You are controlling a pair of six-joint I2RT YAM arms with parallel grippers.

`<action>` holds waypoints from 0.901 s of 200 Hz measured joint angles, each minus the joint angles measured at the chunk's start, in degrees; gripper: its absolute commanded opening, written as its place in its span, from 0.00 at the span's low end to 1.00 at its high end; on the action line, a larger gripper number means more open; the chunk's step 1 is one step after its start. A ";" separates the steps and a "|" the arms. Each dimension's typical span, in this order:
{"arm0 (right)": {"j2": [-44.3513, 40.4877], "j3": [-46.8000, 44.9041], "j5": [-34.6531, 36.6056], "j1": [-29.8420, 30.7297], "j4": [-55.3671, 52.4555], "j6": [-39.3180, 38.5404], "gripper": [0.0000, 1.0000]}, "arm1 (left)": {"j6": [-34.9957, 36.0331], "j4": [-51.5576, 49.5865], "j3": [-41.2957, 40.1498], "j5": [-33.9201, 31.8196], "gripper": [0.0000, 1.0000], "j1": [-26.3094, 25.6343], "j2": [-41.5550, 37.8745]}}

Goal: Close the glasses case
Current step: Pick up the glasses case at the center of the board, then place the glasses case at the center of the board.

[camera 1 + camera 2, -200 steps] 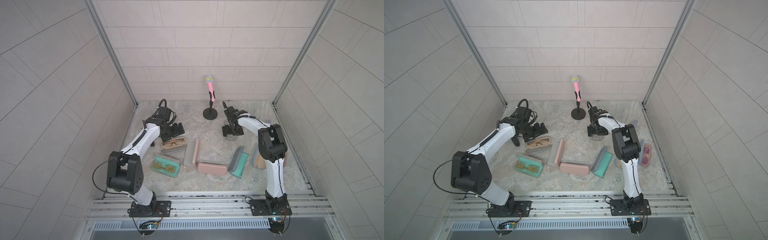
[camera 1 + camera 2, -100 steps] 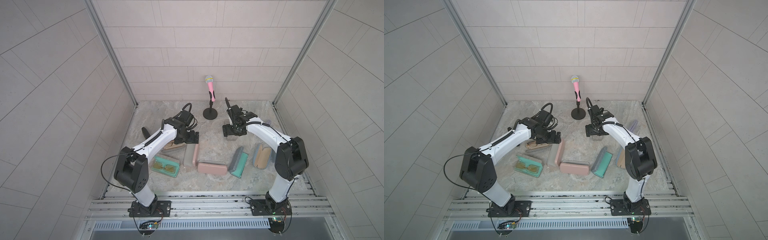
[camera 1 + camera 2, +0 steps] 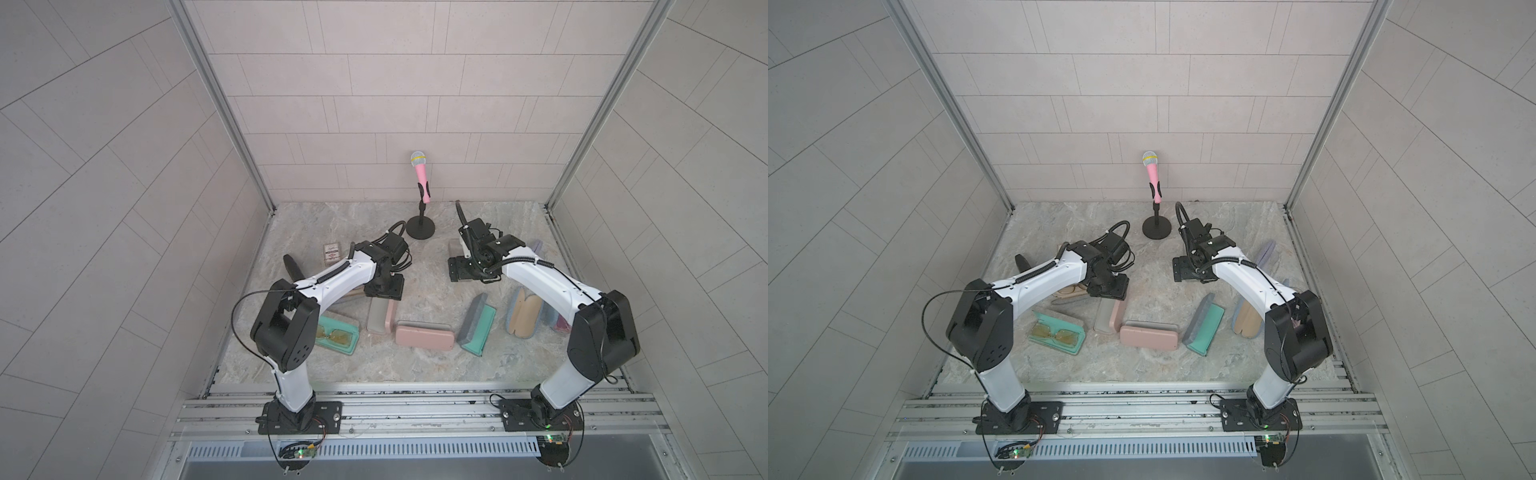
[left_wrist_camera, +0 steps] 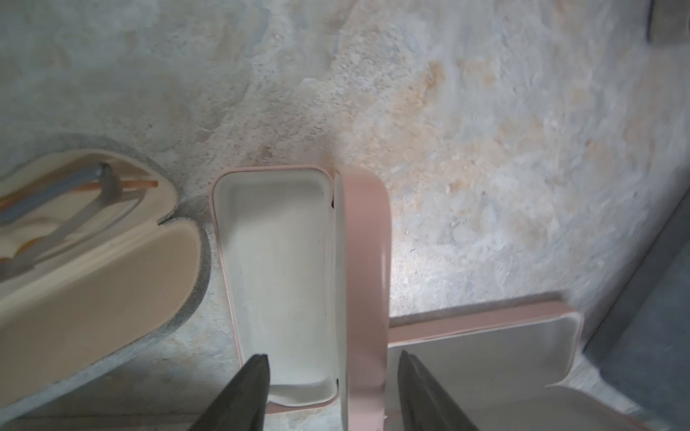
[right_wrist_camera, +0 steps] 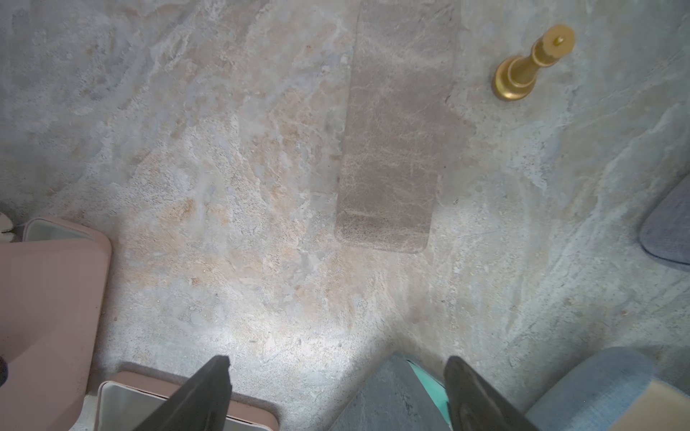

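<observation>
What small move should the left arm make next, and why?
Likely tip the left tool sideways to push the pink hard case's upright lid down over its empty white-lined tray: the lid stands between the tool's open fingers, and the case gapes open.

High stereo pair, close downward wrist views

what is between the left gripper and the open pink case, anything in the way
Nothing visible. The left gripper hangs right above the open pink case, straddling its raised lid. The case is empty inside, so nothing blocks the lid coming down. The tan case lies off to one side.
</observation>
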 measured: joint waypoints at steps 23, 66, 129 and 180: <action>-0.11 -0.76 0.02 0.00 0.72 0.04 0.91 | -0.26 0.39 0.00 0.11 0.40 -0.26 1.25; -0.11 -1.25 0.02 0.00 1.22 0.07 0.90 | -0.76 0.74 0.46 0.39 0.22 -0.52 3.76; -0.11 -1.25 0.02 0.00 1.64 0.04 0.90 | -0.59 -1.53 8.81 -0.48 0.10 -0.61 9.29; -0.11 -1.25 0.00 -0.04 1.84 0.04 0.90 | -0.15 -4.07 23.28 0.13 0.10 -0.46 16.28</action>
